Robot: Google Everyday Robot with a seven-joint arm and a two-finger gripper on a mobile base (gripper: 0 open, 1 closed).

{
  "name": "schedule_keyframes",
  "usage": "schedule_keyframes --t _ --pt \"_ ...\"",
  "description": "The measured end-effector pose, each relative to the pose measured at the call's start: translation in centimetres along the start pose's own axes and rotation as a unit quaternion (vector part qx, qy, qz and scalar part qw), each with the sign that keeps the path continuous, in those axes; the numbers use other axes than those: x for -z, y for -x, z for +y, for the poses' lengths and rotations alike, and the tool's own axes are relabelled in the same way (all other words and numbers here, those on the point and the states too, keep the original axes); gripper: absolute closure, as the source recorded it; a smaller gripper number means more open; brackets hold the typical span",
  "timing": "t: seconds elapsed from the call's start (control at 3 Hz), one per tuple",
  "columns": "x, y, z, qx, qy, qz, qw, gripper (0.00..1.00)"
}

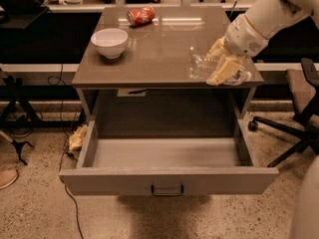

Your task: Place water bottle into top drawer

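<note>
The gripper sits at the right front part of the grey-brown table, at the end of a white arm that reaches in from the upper right of the frame. It is clenched around the water bottle, one pale yellow finger on the bottle's far side and the other on its near side. The clear crinkled bottle is held on its side in the air above the table's front edge, its body sticking out to the left of the gripper. Below the tabletop, the top drawer is pulled wide open toward the bottom of the frame, with its dark handle at the centre of the front panel and nothing showing on its grey floor. A white bowl stands upright at the table's left side, and a red soda can lies on its side near the back edge, both well apart from the bottle. A dark office chair stands on the speckled floor at the right edge of the frame
</note>
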State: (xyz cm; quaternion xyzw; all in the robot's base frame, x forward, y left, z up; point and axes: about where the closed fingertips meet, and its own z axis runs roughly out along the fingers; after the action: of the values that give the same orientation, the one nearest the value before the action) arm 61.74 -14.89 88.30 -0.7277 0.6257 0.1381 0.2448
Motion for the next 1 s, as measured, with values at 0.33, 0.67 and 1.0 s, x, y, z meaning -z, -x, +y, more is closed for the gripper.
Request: schedule_keyframes --t 0.33,0.67,1.0 --pt "-0.7 -0.1 4.1 -0.022 0.007 0.002 0.9997 1.0" --pt "-4.1 -0.7 8.2 -0.055 0.024 -0.015 0.9981 1.0" --pt "-10.0 -2.4 10.4 -0.09 0.043 -0.014 0.9949 1.0"
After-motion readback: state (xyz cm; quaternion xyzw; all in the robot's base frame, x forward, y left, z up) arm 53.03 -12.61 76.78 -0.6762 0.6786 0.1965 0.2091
